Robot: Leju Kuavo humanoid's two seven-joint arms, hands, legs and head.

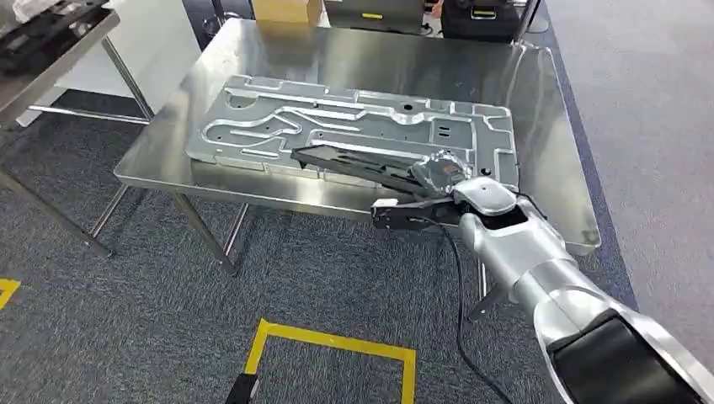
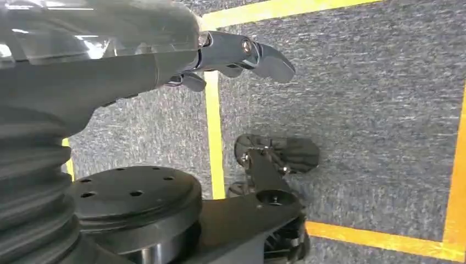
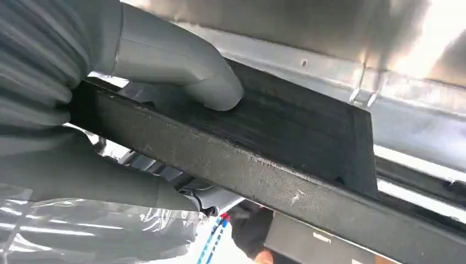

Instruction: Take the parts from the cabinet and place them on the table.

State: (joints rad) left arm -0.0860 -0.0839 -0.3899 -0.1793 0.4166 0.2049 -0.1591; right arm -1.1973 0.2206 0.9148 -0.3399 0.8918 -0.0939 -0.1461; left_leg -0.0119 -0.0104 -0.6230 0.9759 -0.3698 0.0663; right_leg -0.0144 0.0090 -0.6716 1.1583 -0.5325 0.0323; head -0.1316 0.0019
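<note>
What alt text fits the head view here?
The right robot hand holds a long black part over a large grey metal plate lying on a steel table. Grey carpet with yellow tape lies below.

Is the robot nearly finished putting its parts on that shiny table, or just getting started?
Partly done, it seems. A large grey metal panel already lies flat on the steel table. In hand: the right robot hand grips a long black part over the panel's near edge, not yet released. The left robot hand hangs over the carpet, holding nothing. I can't see the cabinet, so what remains is unknown.
</note>
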